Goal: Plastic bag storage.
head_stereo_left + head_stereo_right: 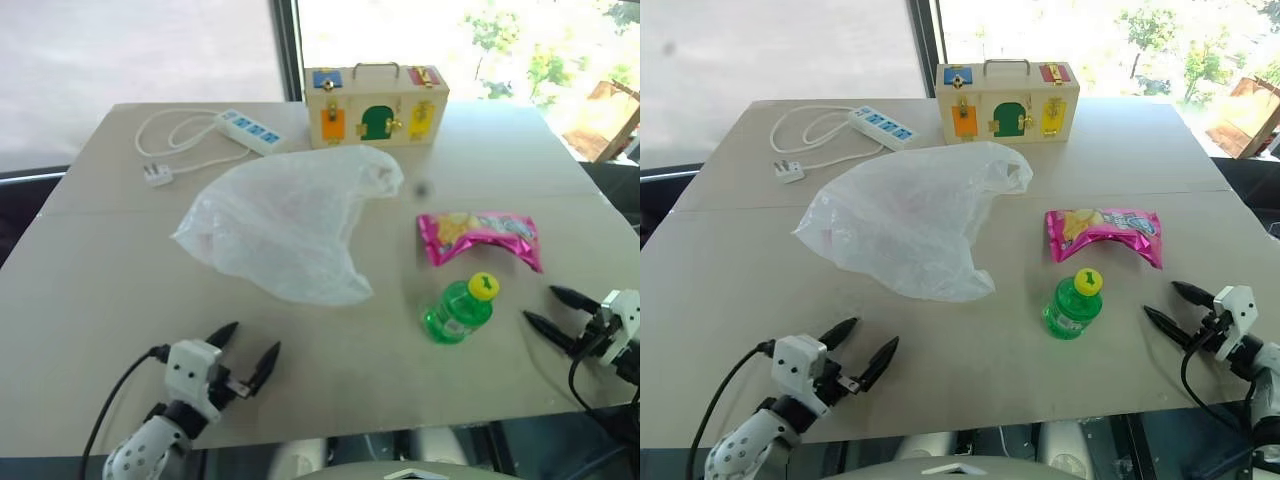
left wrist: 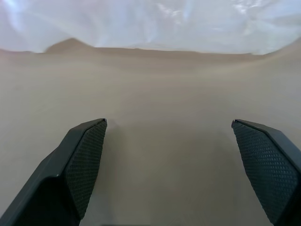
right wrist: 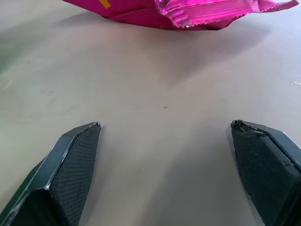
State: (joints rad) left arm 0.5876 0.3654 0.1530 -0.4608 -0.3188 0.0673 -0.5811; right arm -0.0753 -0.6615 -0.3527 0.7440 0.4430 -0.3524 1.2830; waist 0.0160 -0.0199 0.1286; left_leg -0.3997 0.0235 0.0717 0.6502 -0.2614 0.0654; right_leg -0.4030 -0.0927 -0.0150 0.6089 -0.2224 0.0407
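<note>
Plastic bag point(image 1: 285, 222) lies crumpled and puffed on the beige table point(image 1: 90, 270), roughly at centre and a little toward the robot's left, translucent white, one loop handle point(image 1: 378, 172) reaching toward the far edge. Left gripper point(image 1: 246, 356) sits low over the table near the front edge, on the near side of the bag and apart from it; fingers spread wide, nothing between them. Left wrist view looks along those two black fingers point(image 2: 77, 162) across bare tabletop to the bag's near edge. Right gripper point(image 1: 557, 314) is at the right front of the table, pointing inward toward the left, jaws likewise spread wide and empty. Right wrist view shows its textured pads point(image 3: 70, 172) over bare table with the pink snack packet point(image 1: 479, 238) lying ahead, not touching. Green bottle point(image 1: 458, 310) with a yellow cap stands on the table between the right gripper and the bag, just on the near side of the packet. Far side of the table: wooden latch box point(image 1: 376, 104) with a metal handle and coloured doors stands upright just beyond the bag's handle; white power strip point(image 1: 250, 131) with blue sockets lies to its left, its cord looped and the plug point(image 1: 158, 175) resting near the far-left corner.
</note>
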